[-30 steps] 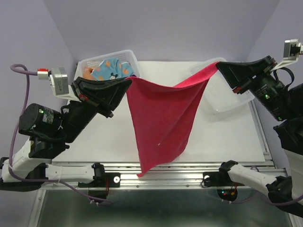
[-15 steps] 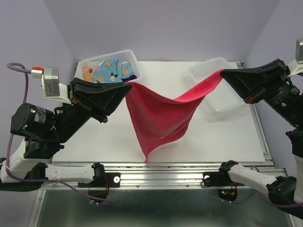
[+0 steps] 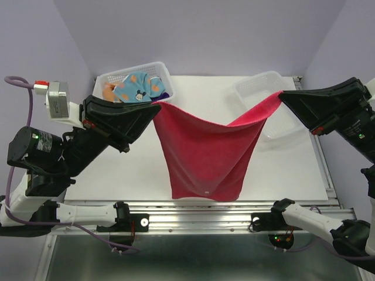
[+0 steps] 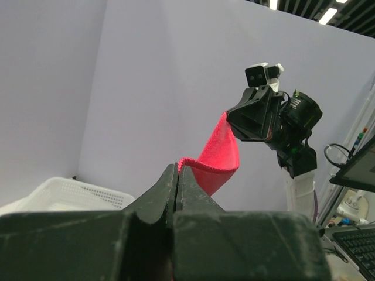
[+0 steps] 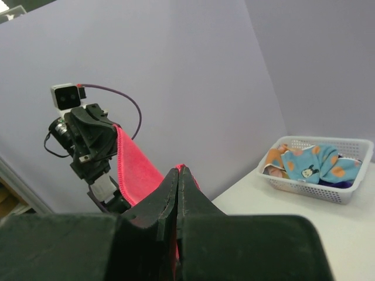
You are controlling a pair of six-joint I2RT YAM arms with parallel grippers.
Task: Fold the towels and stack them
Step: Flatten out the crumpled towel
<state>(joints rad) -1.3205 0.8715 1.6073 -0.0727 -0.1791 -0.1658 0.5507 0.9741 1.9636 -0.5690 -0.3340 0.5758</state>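
1. Pinched tight in the closed left tool (image 3: 156,107): left top corner of the pink-red towel (image 3: 205,146).
2. Clamped likewise in the closed right tool (image 3: 280,96): right top corner.
3. Hanging spread between both, above the bench (image 3: 135,170).
4. Heaped in the far-left basket (image 3: 161,69): other towels (image 3: 137,85).

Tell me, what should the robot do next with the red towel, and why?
Probably lower both arms together to lay the pink-red towel flat on the table. The left gripper and right gripper each pinch a top corner, so it hangs spread open, unfolded.
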